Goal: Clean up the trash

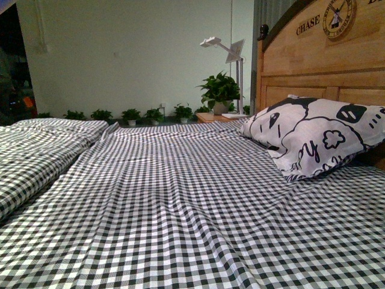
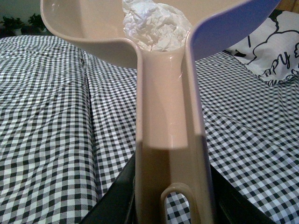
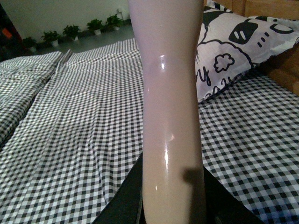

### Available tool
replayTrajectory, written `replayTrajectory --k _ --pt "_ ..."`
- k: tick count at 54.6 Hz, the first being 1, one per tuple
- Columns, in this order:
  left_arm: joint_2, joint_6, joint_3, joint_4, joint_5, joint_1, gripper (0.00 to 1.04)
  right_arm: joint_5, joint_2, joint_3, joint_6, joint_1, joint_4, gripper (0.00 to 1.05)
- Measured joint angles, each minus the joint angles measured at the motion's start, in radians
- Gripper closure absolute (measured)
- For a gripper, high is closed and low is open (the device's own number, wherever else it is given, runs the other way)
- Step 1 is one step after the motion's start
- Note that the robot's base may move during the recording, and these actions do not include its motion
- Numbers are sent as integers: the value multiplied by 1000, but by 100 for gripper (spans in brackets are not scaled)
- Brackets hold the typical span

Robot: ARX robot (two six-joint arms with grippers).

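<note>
The left end effector (image 2: 170,205) grips a beige dustpan (image 2: 170,116) by its handle, the crumpled white trash (image 2: 154,25) resting in its scoop above the checkered bed (image 2: 46,116); tilting could spill it.

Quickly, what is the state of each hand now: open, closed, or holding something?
Left hand: closed on the dustpan handle; the trash lies in its scoop.
Right hand: closed on a beige handle; the tool's head is out of view.

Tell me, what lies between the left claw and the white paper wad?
In the left wrist view, only the dustpan's beige handle runs from the left claw up to the paper wad in the pan.
</note>
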Motion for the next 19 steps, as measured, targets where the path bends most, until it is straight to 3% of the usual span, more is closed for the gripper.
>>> replayTrajectory --k 19 --pt "0 0 0 0 0 0 78 0 0 0 0 0 0 85"
